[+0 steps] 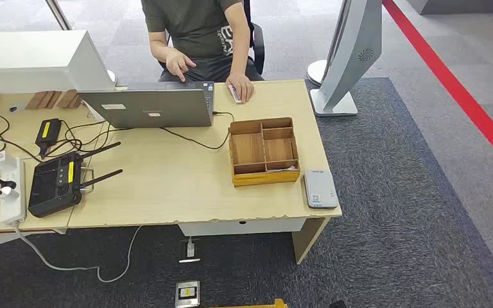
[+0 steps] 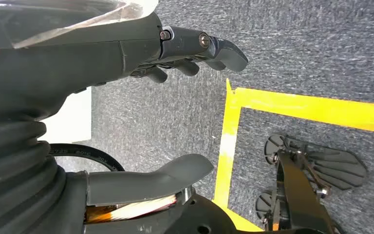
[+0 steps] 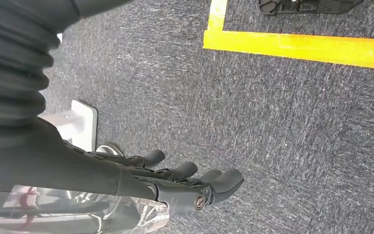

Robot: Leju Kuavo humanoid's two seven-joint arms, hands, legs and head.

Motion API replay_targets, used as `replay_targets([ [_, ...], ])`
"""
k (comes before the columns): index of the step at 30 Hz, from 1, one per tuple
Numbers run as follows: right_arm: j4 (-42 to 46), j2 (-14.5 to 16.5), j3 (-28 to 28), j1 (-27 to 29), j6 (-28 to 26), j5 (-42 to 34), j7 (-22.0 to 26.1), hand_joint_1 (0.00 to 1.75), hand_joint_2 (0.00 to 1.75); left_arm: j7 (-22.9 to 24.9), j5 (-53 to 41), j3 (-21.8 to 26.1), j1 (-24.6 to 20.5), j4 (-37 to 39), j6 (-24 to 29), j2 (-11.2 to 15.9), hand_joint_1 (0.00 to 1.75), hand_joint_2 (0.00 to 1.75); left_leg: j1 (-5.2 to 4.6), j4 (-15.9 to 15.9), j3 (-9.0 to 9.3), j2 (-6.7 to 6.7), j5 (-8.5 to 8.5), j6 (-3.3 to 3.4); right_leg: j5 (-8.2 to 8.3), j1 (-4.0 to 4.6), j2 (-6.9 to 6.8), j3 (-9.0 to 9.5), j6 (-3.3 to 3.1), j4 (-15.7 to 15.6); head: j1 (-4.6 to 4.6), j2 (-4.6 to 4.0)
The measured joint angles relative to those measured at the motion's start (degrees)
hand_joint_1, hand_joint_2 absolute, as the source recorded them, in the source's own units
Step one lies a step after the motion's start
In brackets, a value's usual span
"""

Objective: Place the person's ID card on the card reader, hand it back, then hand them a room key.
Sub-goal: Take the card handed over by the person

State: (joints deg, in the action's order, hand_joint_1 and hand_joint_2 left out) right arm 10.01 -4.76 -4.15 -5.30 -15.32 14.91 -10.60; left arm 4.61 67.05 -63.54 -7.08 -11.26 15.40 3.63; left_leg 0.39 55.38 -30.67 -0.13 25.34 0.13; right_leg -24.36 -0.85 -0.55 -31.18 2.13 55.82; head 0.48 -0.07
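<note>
A light wooden desk (image 1: 167,186) stands on grey carpet, and everything below is placed against the brown wooden divided tray (image 1: 264,151) that sits toward the desk's right end. Just to the right of the tray, at the desk's near right corner, lies the flat grey card reader (image 1: 321,188), close to the tray but apart from it. Beyond the tray, at the desk's far edge, a person in a dark shirt (image 1: 196,29) sits with one hand (image 1: 240,86) resting on a small white card (image 1: 234,94) that lies flat on the desktop; whether this is the ID card or a room key cannot be told. A thin pale strip shows in the tray's near right compartment, too small to identify. To the left of the tray stands an open grey laptop (image 1: 151,106), its black cable running across the desk toward the tray. Further left lie a black remote controller with two antennas (image 1: 58,183) and a white power strip (image 1: 11,190).

The left hand (image 2: 185,53) hangs above the carpet beside a yellow floor tape line (image 2: 292,105), its dark fingers (image 2: 224,48) straight and apart from the grey thumb (image 2: 175,170), holding nothing. The right hand (image 3: 185,183) also hangs over the carpet, fingers loosely extended side by side, nothing in them.
</note>
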Motion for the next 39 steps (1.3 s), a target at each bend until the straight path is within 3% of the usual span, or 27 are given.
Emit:
replay_targets([
  [2, -0.01, 0.01, -0.01, 0.0, -0.1, -0.01, -0.18, 0.09, 1.75, 0.02, 0.03, 0.0, 0.0, 0.0, 0.03, 0.01, 0.0, 1.75, 0.0, 0.0, 0.0, 0.0, 0.0, 0.0, 0.0, 0.0, 0.0, 0.0, 0.0, 0.0, 0.0, 0.0],
  [3, -0.01, 0.02, -0.02, 0.0, -0.16, -0.02, -0.34, 0.53, 1.75, 0.04, 0.04, 0.0, 0.0, 0.0, 0.04, 0.02, 0.05, 1.75, 0.0, 0.0, 0.0, 0.0, 0.0, 0.0, 0.0, 0.0, 0.0, 0.0, 0.0, 0.0, 0.0, 0.0],
  [5, -0.01, 0.04, -0.07, 0.0, -0.2, -0.05, -0.68, 1.4, 1.75, 0.02, 0.02, 0.0, 0.0, 0.0, -0.01, 0.05, 0.92, 1.75, 0.0, 0.0, 0.0, 0.0, 0.0, 0.0, 0.0, 0.0, 0.0, 0.0, 0.0, 0.0, 0.0, 0.0],
  [6, -0.01, 0.04, -0.13, 0.0, -0.17, -0.06, -0.81, 1.75, 1.75, 0.0, -0.01, 0.0, 0.0, 0.0, -0.06, 0.07, 1.36, 1.75, 0.0, 0.0, 0.0, 0.0, 0.0, 0.0, 0.0, 0.0, 0.0, 0.0, 0.0, 0.0, 0.0, 0.0],
  [7, -0.01, 0.04, -0.2, 0.0, -0.16, -0.05, -0.9, 1.75, 1.75, 0.0, -0.03, 0.0, -0.01, 0.0, -0.14, 0.08, 1.75, 1.75, 0.0, 0.0, 0.0, 0.0, 0.0, 0.0, 0.0, 0.0, 0.0, 0.0, 0.0, 0.0, 0.0, 0.0],
  [19, 0.0, 0.27, -0.83, 0.0, -0.6, -0.46, -0.64, 1.73, 1.75, -1.14, -0.21, 0.0, -0.04, 0.0, 0.19, 0.17, 1.73, 1.75, 0.0, 0.0, 0.0, 0.0, 0.0, 0.0, 0.0, 0.0, 0.0, 0.0, 0.0, 0.0, 0.0, 0.0],
  [21, 0.0, 0.32, -0.94, 0.0, -1.08, -0.42, -0.96, 0.86, 1.75, -1.07, -0.27, 0.0, -0.04, 0.0, 0.58, 0.17, 0.86, 1.75, 0.0, 0.0, 0.0, 0.0, 0.0, 0.0, 0.0, 0.0, 0.0, 0.0, 0.0, 0.0, 0.0, 0.0],
  [23, 0.0, 0.33, -1.02, 0.0, -1.18, -0.43, -1.14, 0.0, 0.87, -1.02, -0.36, 0.0, -0.04, 0.0, 0.66, 0.17, 0.0, 0.87, 0.0, 0.0, 0.0, 0.0, 0.0, 0.0, 0.0, 0.0, 0.0, 0.0, 0.0, 0.0, 0.0, 0.0],
  [25, 0.0, 0.33, -1.11, 0.0, -1.13, -0.44, -1.2, 0.0, 0.0, -0.95, -0.38, 0.0, -0.04, 0.0, 0.55, 0.17, 0.0, 0.0, 0.0, 0.0, 0.0, 0.0, 0.0, 0.0, 0.0, 0.0, 0.0, 0.0, 0.0, 0.0, 0.0, 0.0],
  [39, 0.0, 0.36, -1.33, 0.0, -0.91, -1.56, -2.35, 0.0, 0.0, -0.6, 0.24, 0.0, -0.03, 0.0, -0.12, 0.17, 0.0, 0.0, 0.0, 0.0, 0.0, 0.0, 0.0, 0.0, 0.0, 0.0, 0.0, 0.0, 0.0, 0.0, 0.0, 0.0],
])
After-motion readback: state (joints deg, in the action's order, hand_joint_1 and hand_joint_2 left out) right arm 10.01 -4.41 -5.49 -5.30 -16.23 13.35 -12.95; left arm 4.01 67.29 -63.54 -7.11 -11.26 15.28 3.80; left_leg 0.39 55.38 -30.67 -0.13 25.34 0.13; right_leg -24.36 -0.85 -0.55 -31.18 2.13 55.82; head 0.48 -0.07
